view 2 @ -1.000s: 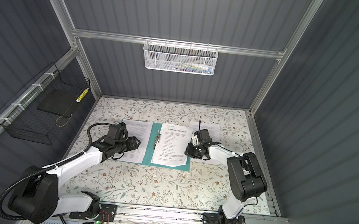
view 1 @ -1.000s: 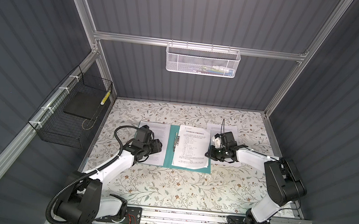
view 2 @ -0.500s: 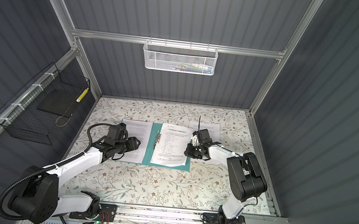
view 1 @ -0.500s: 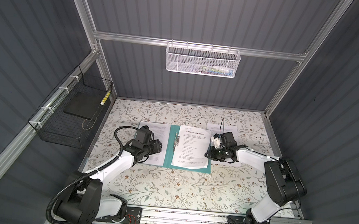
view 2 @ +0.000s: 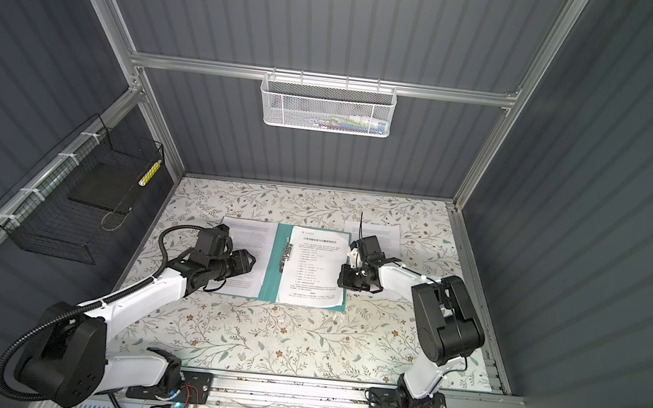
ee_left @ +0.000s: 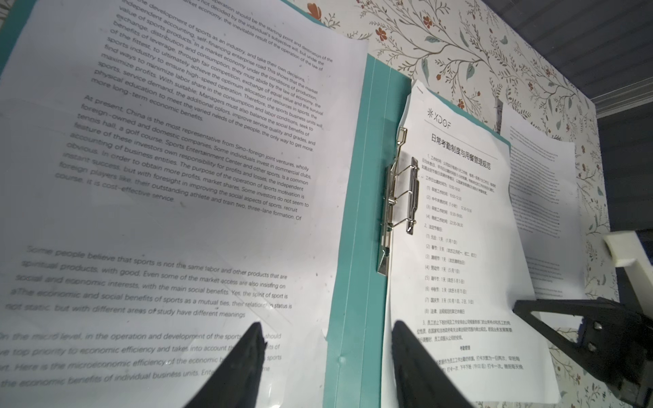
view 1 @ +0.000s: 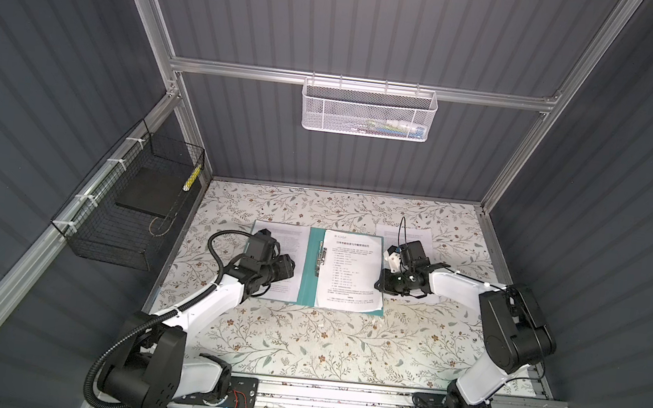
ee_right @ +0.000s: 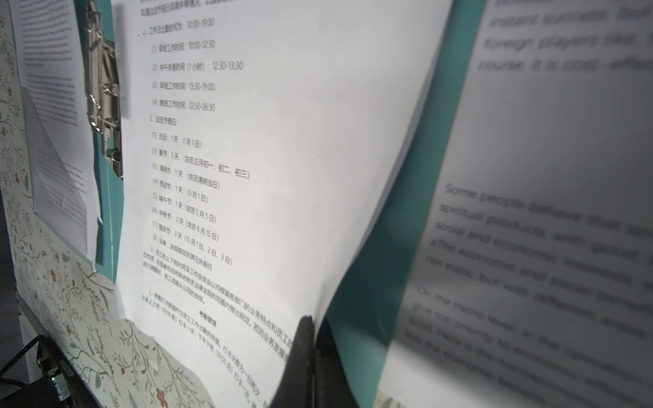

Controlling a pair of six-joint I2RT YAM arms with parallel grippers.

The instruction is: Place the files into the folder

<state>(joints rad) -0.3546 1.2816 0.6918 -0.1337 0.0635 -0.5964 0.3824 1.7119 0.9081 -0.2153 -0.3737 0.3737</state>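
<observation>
The teal folder (view 1: 311, 270) (view 2: 274, 266) (ee_left: 364, 212) lies open on the floral table, its metal clip (ee_left: 399, 197) along the spine. One of the files, the titled sheet (view 1: 350, 274) (ee_right: 282, 141), rests on its right half. My right gripper (view 1: 380, 283) (ee_right: 311, 319) is shut on that sheet's right edge, which curls up off the cover. A second sheet (view 1: 292, 236) (ee_left: 176, 176) covers the left half. My left gripper (view 1: 288, 269) (ee_left: 327, 323) hovers open over it near the spine, holding nothing. A third sheet (view 1: 390, 233) (ee_right: 547, 176) lies on the table beside the folder, under the right wrist.
A black wire basket (view 1: 137, 200) holding a dark grey slab hangs on the left wall. A white mesh basket (view 1: 369, 109) hangs on the back wall. Floral tabletop (view 1: 322, 338) stretches in front of the folder to the arms' base rail.
</observation>
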